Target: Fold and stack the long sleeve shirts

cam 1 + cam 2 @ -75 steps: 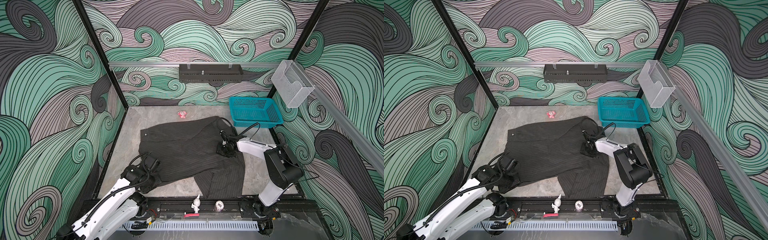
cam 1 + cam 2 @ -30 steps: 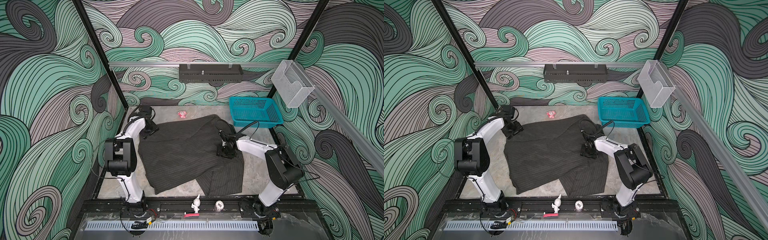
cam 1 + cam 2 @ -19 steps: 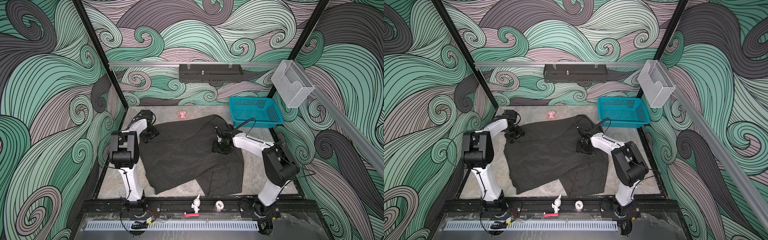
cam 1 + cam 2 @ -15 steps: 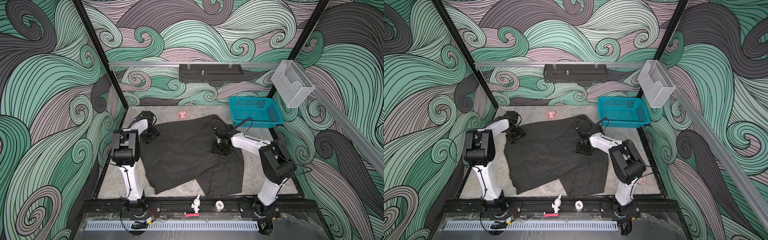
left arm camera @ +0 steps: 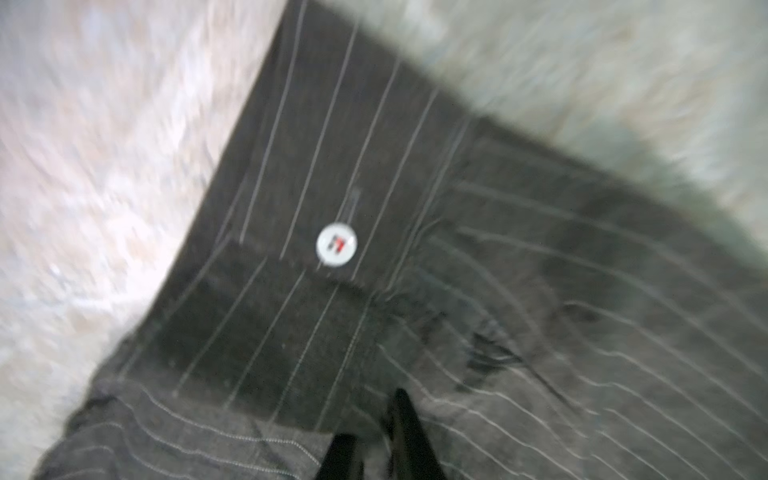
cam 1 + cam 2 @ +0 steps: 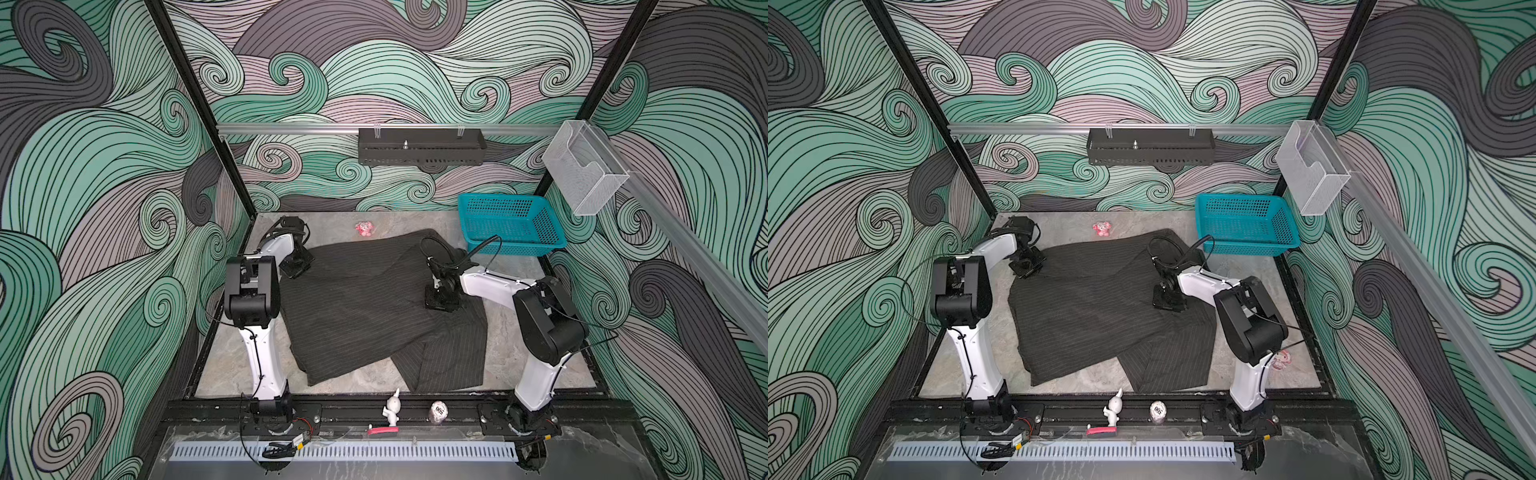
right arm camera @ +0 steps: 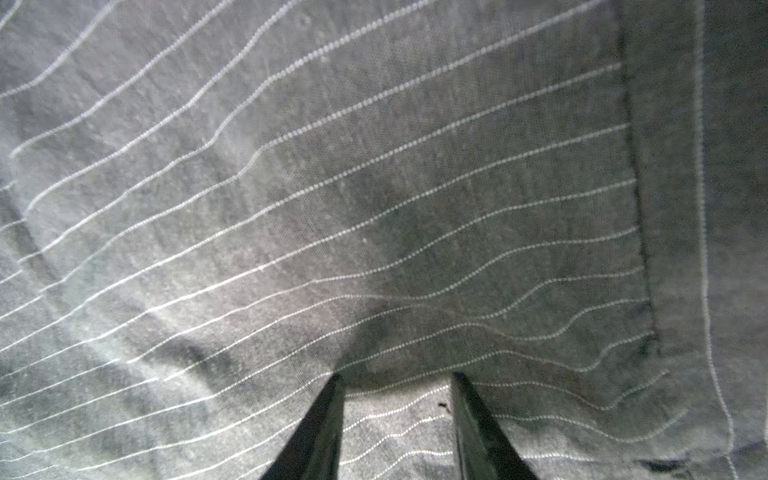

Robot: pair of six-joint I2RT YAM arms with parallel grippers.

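Dark charcoal pinstriped button-up long sleeve shirt (image 6: 365,307) (image 6: 1096,316) lies spread on the grey marbled tabletop (image 6: 232,357), mid-table, not folded flat. A big panel is laid diagonally over the body, and a second piece sticks out toward the front right edge.

Left gripper (image 6: 295,266) (image 6: 1027,266) is down at the shirt's far left corner, touching cloth. Left wrist view is blurred. Left gripper (image 5: 372,415) has its jaws almost together, with a thin fold of striped fabric pinched between the black fingers (image 5: 411,440). This is right next to a cuff with a small white round button (image 5: 336,244). The cuff edge lies on bare tabletop.

Right gripper (image 6: 440,301) (image 6: 1167,301) is down on the shirt's right side, near the overlap of the layers. In the right wrist view the right gripper (image 7: 397,376) has its jaws apart and both black fingers (image 7: 316,436) pressed into the cloth. The fabric puckers between and just ahead of the tips, and a stitched hem runs alongside.

Teal plastic mesh basket (image 6: 511,249) (image 6: 1246,245) sits at the far right corner, just beside the shirt's far edge. I can't tell if they touch. Small pink object (image 6: 365,228) (image 6: 1101,228) is on the tabletop, just beyond the shirt's far edge. Small white figurine (image 6: 390,409) stands on the front rail.
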